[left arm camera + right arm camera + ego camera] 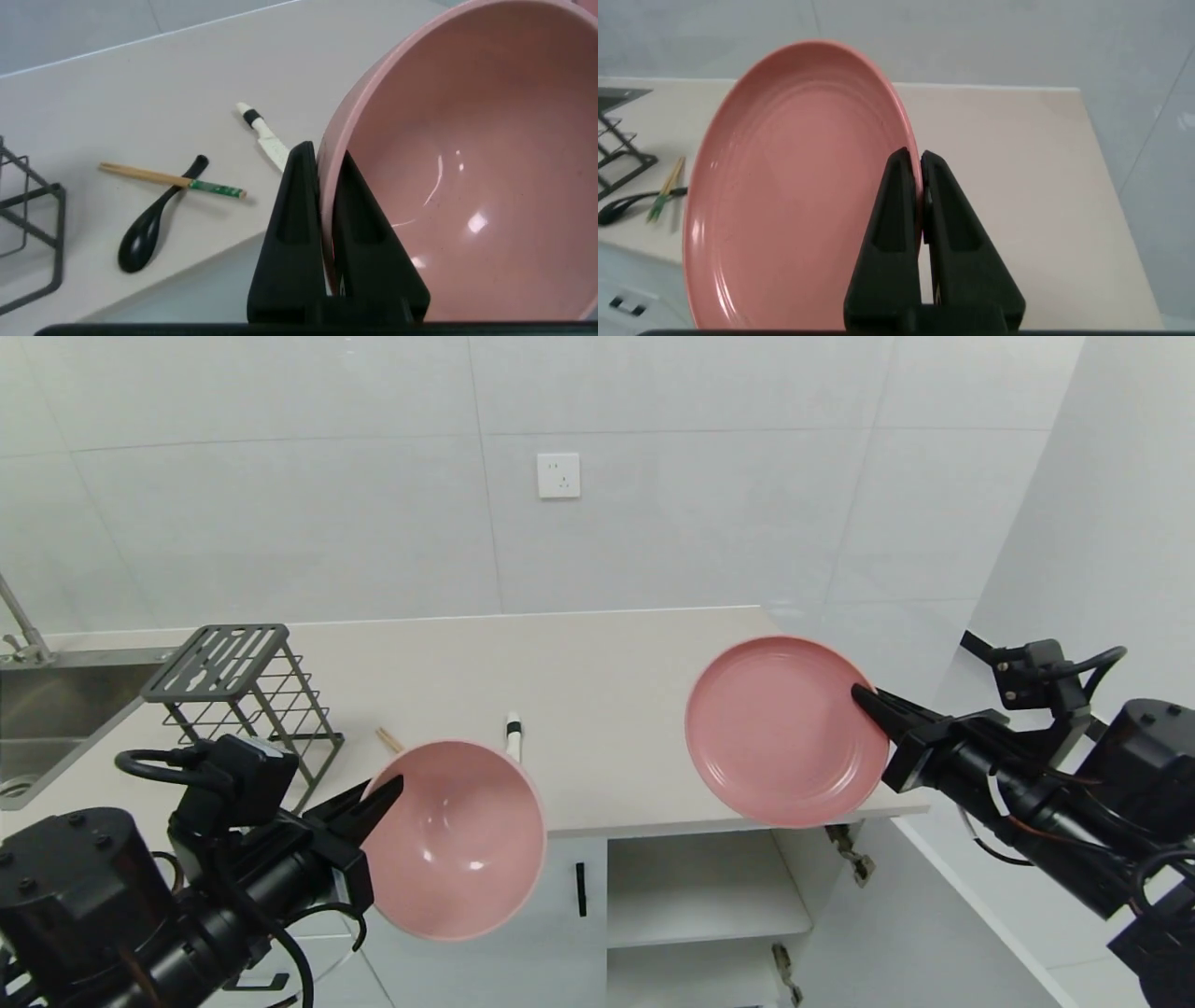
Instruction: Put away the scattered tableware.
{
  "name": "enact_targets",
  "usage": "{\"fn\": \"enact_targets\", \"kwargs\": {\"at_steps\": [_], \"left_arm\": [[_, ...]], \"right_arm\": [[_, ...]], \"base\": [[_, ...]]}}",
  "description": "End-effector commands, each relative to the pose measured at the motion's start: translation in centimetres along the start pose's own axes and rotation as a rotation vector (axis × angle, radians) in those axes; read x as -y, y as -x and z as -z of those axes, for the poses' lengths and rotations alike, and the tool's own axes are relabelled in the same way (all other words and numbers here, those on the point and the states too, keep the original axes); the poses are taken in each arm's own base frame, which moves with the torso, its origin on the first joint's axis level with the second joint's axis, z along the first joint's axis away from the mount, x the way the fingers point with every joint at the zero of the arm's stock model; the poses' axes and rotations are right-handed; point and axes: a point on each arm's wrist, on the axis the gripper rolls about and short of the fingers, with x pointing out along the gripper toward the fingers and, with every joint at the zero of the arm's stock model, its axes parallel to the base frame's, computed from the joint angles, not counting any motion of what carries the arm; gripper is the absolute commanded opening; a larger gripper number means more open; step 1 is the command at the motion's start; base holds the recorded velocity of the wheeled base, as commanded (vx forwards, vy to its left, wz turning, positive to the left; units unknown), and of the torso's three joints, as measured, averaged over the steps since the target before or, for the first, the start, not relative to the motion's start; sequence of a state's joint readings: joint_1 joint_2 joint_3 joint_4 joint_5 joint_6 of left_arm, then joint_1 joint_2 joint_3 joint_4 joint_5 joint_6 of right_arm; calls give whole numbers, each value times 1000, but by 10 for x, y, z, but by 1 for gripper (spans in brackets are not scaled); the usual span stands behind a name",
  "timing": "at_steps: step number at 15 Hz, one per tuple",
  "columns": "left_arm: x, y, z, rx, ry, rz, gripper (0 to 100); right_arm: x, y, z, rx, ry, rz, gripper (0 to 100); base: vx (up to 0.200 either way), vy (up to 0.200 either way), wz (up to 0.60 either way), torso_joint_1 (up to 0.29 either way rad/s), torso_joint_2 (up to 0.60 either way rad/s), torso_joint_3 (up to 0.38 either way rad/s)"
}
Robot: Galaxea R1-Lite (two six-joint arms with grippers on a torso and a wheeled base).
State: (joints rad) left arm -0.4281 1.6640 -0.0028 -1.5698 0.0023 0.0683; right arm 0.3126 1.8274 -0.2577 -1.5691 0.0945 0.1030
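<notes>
At counter edge (644, 825): bowl (457, 840), plate (780, 733) (aloft)

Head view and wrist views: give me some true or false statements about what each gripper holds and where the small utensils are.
1. The left gripper is shut on the pink bowl's rim. True.
2. The right gripper holds a pink cup. False: it is shut on the rim of a pink plate.
3. The black spoon lies inside the pink bowl. False: it lies on the counter, crossed with the chopsticks.
4. The cabinet under the counter is open, showing its shelves. True.
</notes>
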Motion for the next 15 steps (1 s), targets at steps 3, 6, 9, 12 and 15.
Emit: {"fn": "enact_targets", "kwargs": {"at_steps": [3,6,9,12,15], "left_arm": [[0,3,-3,16,-1,-3,0],[0,0,0,-2,-2,-2,0],[0,1,0,-1,2,-1,0],[0,1,-1,4,7,-1,0],[7,1,-1,5,11,33,0]], "right_arm": [[-3,11,10,-55,-2,-6,0],[-3,12,11,-65,-1,-7,0],[-7,13,14,-80,-1,-22,0],[-8,14,15,-85,-2,-25,0],[-8,14,15,-86,-2,-25,0]], "base": [[-200,0,0,2,4,-2],[-67,0,0,1,1,1],[0,0,0,-113,220,108],[0,0,0,-204,422,204],[0,0,0,-271,546,261]]}}
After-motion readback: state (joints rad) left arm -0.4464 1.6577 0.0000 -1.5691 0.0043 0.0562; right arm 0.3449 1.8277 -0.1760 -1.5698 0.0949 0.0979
